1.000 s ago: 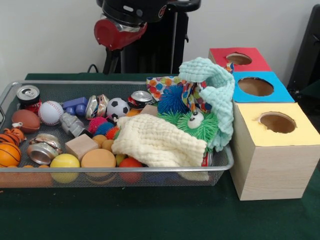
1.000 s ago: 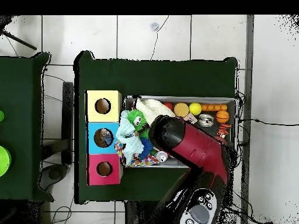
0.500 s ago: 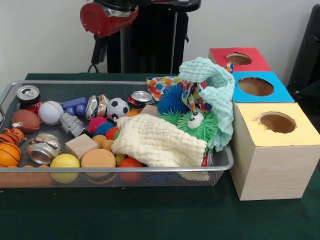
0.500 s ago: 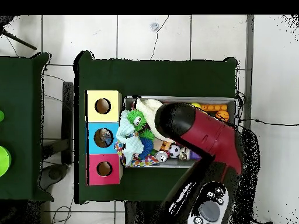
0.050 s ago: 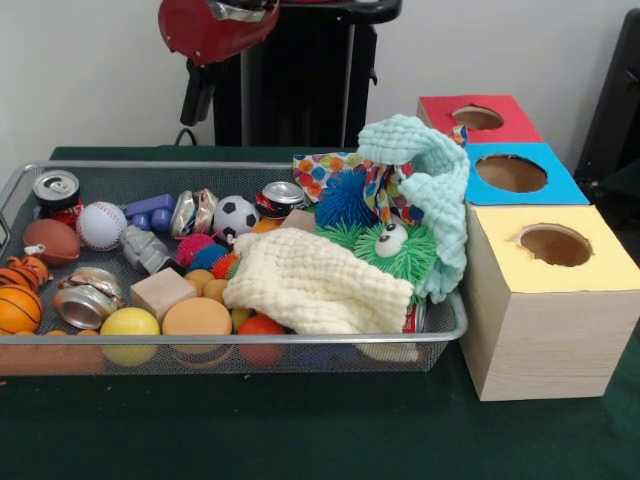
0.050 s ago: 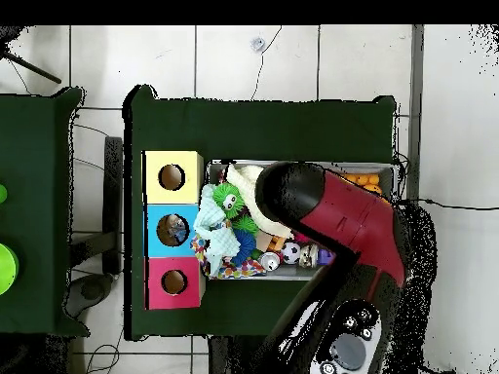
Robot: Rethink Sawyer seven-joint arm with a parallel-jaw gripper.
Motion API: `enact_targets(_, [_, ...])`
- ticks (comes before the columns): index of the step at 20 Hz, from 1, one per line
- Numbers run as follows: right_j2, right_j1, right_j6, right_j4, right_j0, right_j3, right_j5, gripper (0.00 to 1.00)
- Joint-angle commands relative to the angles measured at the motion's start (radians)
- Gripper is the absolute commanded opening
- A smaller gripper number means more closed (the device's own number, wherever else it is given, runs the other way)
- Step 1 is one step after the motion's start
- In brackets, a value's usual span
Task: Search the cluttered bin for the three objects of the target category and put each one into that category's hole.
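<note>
While the arm (image 5: 215, 25) hangs high over the wire bin (image 5: 250, 340), its gripper is closed; cream cloth (image 5: 315, 285) lies near the yellow box (image 5: 545, 300).

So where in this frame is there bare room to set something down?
Bare green table runs along the front of the wire bin and the yellow box. Inside the bin, only the mesh strip behind the baseball and soccer ball is open; cloths, balls and cans crowd the rest.
</note>
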Motion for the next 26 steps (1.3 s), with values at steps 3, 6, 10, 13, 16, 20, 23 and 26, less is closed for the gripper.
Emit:
enact_targets(3, [0.096, 0.027, 0.123, 0.034, 0.029, 0.158, -0.140, 0.00])
enact_targets(6, [0.091, 0.013, 0.117, 0.035, 0.042, 0.177, -0.137, 0.00])
enact_targets(10, [0.058, -0.008, 0.091, 0.016, 0.047, 0.163, -0.070, 0.00])
enact_targets(13, [0.046, -0.040, 0.057, 0.006, 0.035, 0.126, -0.002, 0.00])
enact_targets(16, [0.036, -0.043, 0.026, -0.008, 0.007, 0.048, 0.074, 0.00])
enact_targets(20, [-0.005, -0.038, -0.024, -0.048, -0.033, -0.099, 0.213, 0.00])
enact_targets(23, [0.019, -0.039, -0.076, -0.055, -0.083, -0.170, 0.288, 0.00])
enact_targets(26, [0.027, -0.038, -0.107, -0.071, -0.114, -0.241, 0.370, 0.00])
